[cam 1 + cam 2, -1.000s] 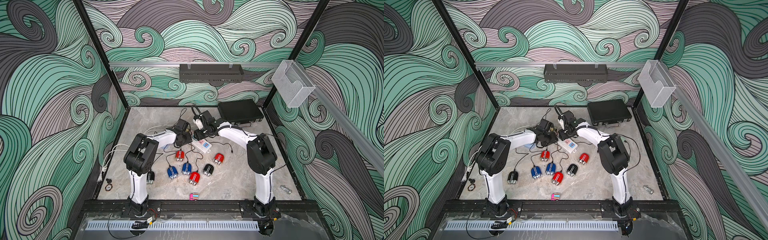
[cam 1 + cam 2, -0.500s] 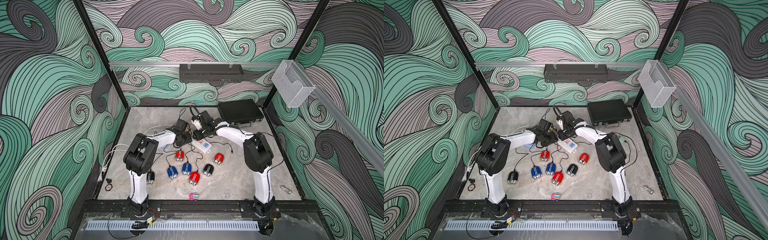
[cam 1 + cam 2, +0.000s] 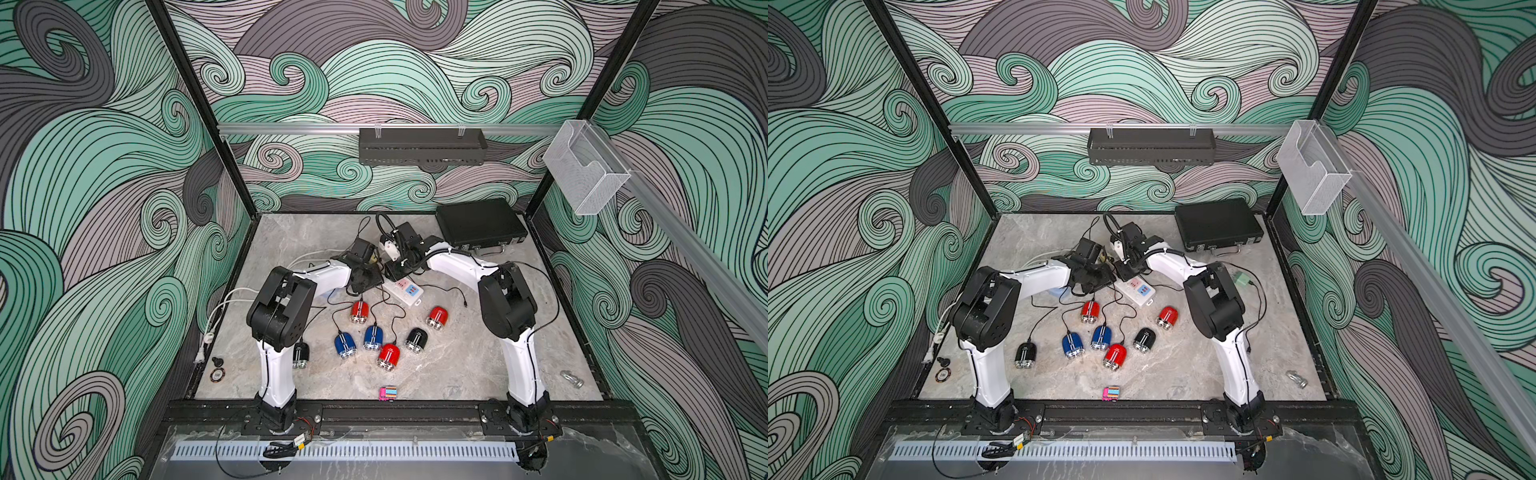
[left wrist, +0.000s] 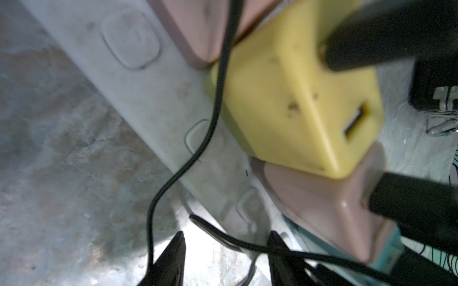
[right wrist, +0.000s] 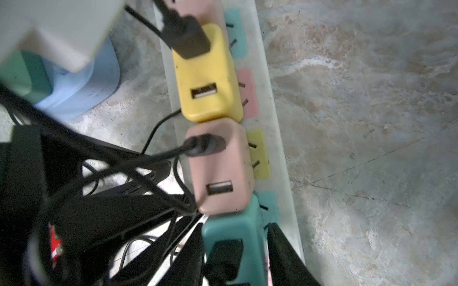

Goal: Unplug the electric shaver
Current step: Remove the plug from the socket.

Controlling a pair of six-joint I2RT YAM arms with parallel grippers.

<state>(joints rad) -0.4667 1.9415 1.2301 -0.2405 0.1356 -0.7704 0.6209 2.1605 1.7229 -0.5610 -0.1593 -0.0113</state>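
Observation:
Several red, blue and black electric shavers [image 3: 359,311] lie on the marble table, and their black cables run to a white power strip [image 3: 405,289]. Yellow [image 5: 205,74], pink [image 5: 218,166] and teal [image 5: 233,232] USB adapters are plugged into the strip side by side. My right gripper [image 5: 235,257] is over the strip [image 5: 275,123], with a finger against each side of the teal adapter. My left gripper [image 4: 226,247] stands open at the strip's [image 4: 148,86] edge near the yellow adapter [image 4: 292,99], and a black cable crosses between its fingers. In both top views the two grippers [image 3: 368,282] [image 3: 1125,268] meet at the strip's far end.
A black case [image 3: 478,228] lies at the back right. A pink toy car [image 3: 387,393] sits near the front edge, a poker chip [image 3: 216,376] at front left and a small metal piece [image 3: 571,379] at front right. A white cable [image 3: 220,307] trails off to the left. A loose green adapter [image 3: 1241,279] lies by the right arm.
My right arm's elbow has swung left and its jaws have narrowed onto the teal adapter. The left arm has stayed where it was.

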